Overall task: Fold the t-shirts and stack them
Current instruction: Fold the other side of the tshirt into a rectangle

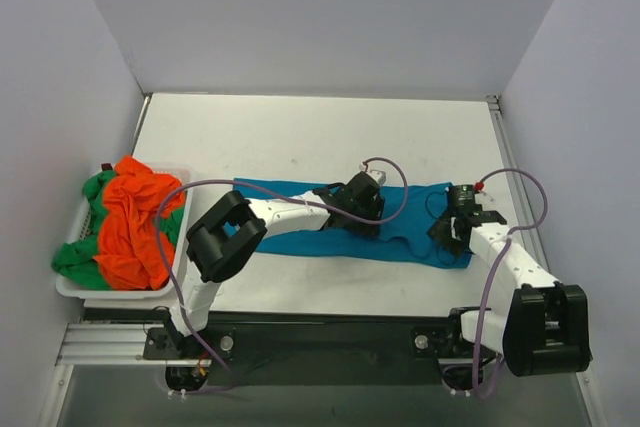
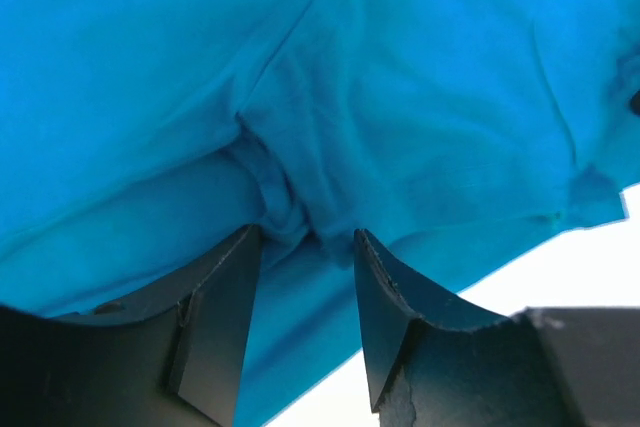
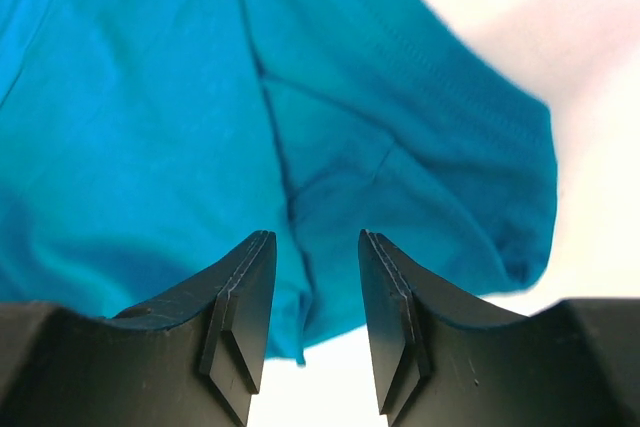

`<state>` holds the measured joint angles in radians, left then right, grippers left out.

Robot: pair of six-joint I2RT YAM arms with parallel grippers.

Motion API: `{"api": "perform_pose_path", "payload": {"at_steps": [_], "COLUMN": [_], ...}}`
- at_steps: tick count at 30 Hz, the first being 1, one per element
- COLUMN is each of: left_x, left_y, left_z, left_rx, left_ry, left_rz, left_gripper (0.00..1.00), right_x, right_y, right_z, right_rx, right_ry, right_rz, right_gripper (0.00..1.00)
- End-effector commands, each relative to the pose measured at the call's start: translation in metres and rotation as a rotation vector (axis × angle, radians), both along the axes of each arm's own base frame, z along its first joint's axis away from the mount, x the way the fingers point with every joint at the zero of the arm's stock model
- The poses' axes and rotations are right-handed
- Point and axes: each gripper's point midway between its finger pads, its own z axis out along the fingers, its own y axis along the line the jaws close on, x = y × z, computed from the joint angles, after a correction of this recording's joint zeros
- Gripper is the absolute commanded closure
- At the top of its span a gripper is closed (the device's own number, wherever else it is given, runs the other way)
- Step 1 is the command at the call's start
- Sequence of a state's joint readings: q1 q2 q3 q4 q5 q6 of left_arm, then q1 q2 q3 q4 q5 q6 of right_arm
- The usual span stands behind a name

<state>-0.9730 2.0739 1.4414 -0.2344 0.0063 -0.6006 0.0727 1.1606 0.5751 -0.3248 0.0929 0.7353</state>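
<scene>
The teal-blue t-shirt (image 1: 410,222) lies on the white table as a long band running left to right. My left gripper (image 1: 358,215) hovers low over its middle. In the left wrist view that gripper (image 2: 306,235) is open, with a puckered ridge of teal cloth (image 2: 285,209) lying at its fingertips. My right gripper (image 1: 447,235) is at the shirt's right end, near the front hem. It (image 3: 316,237) is also open, and the seamed cloth (image 3: 300,127) lies loose below the gap. The orange t-shirt (image 1: 135,222) and the green t-shirt (image 1: 75,259) are heaped in the basket.
A white plastic basket (image 1: 68,289) stands at the table's left edge. Grey walls close off the back and both sides. Bare white tabletop (image 1: 320,137) stretches behind the teal shirt, and a narrower strip runs in front of it.
</scene>
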Motion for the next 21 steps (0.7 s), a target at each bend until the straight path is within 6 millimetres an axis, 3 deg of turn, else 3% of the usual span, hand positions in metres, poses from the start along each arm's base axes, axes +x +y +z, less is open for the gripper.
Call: {"api": "perform_pose_path", "payload": {"at_steps": [1, 7, 13, 21], "left_x": [0.0, -0.004, -0.002, 0.002], "left_y": [-0.009, -0.018, -0.024, -0.02], "left_z": [0.001, 0.003, 0.013, 0.0], "left_rx": [-0.004, -0.05, -0.08, -0.022], "left_ry": [0.006, 0.02, 0.012, 0.013], "left_rz": [-0.015, -0.027, -0.03, -0.022], "left_gripper": [0.46, 0.49, 0.52, 0.61], "right_x": [0.018, 0.029, 0.035, 0.035], "right_y": [-0.007, -0.012, -0.004, -0.005], "right_z": [0.003, -0.004, -0.006, -0.009], "right_rx": [0.007, 0.052, 0.1, 0.11], "right_ry": [-0.032, -0.028, -0.027, 0.0], "right_rz": [-0.001, -0.019, -0.002, -0.008], "right_gripper": [0.61, 0.62, 0.63, 0.68]}}
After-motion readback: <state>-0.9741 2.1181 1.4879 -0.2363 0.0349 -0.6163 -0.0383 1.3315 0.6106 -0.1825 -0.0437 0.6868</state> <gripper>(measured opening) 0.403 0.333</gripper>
